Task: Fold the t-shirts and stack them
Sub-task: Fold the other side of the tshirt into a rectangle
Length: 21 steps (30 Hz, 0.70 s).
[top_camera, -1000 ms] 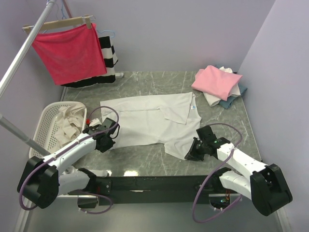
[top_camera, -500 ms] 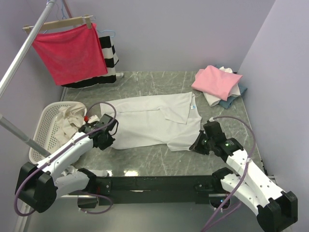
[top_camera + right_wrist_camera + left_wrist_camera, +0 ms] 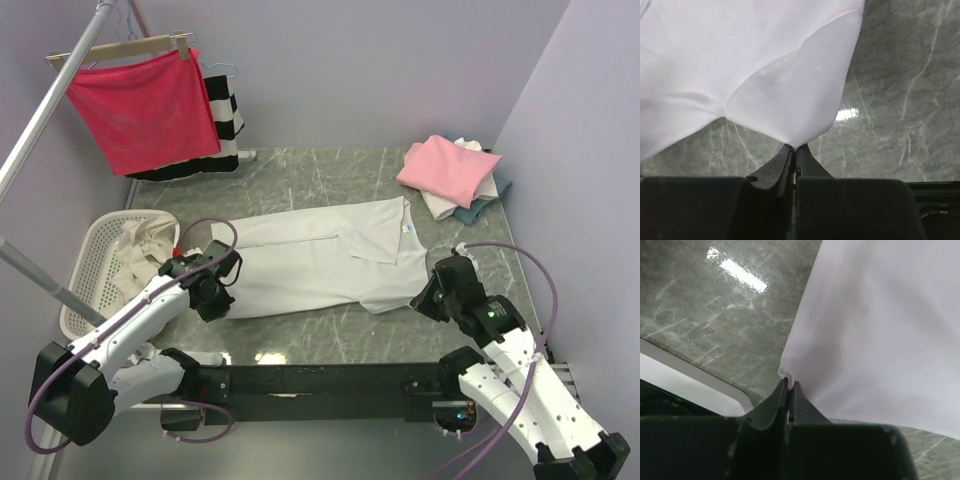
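Pinching the near corners of the white t-shirt point(image 3: 320, 262), the left gripper point(image 3: 790, 383) and right gripper point(image 3: 794, 147) clamp their fingers on cloth, holding them above the table point(image 3: 300, 175) while the rest lies on it, likely ready for folding.

Bright, even overhead light casts only soft shadows. White glare patches sit on the polished table point(image 3: 270, 355) in every view. Close up, the white t-shirt point(image 3: 880, 315) looks soft, slightly washed out.
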Each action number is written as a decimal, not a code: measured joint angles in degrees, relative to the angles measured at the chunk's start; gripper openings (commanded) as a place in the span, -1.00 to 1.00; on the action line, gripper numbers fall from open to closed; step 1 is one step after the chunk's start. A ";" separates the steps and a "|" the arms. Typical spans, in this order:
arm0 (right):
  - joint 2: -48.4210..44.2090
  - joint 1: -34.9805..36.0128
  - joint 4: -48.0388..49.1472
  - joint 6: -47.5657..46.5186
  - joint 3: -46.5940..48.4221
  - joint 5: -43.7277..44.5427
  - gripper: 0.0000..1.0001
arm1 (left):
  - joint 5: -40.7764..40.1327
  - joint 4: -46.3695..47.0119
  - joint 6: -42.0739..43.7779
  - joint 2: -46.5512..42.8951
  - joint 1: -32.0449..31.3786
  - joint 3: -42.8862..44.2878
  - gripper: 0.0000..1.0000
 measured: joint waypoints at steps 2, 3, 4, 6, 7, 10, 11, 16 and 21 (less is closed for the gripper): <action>1.46 0.00 0.04 -0.28 0.00 -0.35 -1.00 | 0.46 -0.31 0.46 0.28 0.00 0.00 -0.87; 2.99 0.00 0.39 -0.63 0.00 -0.90 -1.00 | 0.74 -0.17 0.66 0.46 0.00 0.00 -0.86; 4.50 0.00 0.81 -1.11 0.00 -1.42 -1.00 | 1.01 0.07 0.90 0.70 0.00 0.00 -0.86; 7.65 0.00 1.95 -2.23 0.00 -2.23 -1.00 | 1.44 0.96 1.44 1.33 0.00 0.02 -0.85; 8.98 0.00 2.47 -2.78 0.00 -2.51 -1.00 | 1.68 1.53 1.75 1.79 0.00 0.04 -0.84; 14.05 -0.02 3.54 -5.01 1.49 -3.13 -1.00 | 2.45 3.61 2.95 4.57 0.00 0.26 -0.87; 15.58 -0.09 3.72 -5.64 2.64 -3.28 -1.00 | 2.58 4.42 3.56 6.08 0.00 0.55 -0.88; 21.77 -0.57 6.99 -8.55 8.44 -4.22 -1.00 | 2.29 6.49 5.51 11.72 0.00 3.19 -0.83; 27.30 -2.91 9.22 -11.54 10.99 -5.49 -1.00 | 1.11 8.04 7.37 15.78 0.00 7.80 -0.82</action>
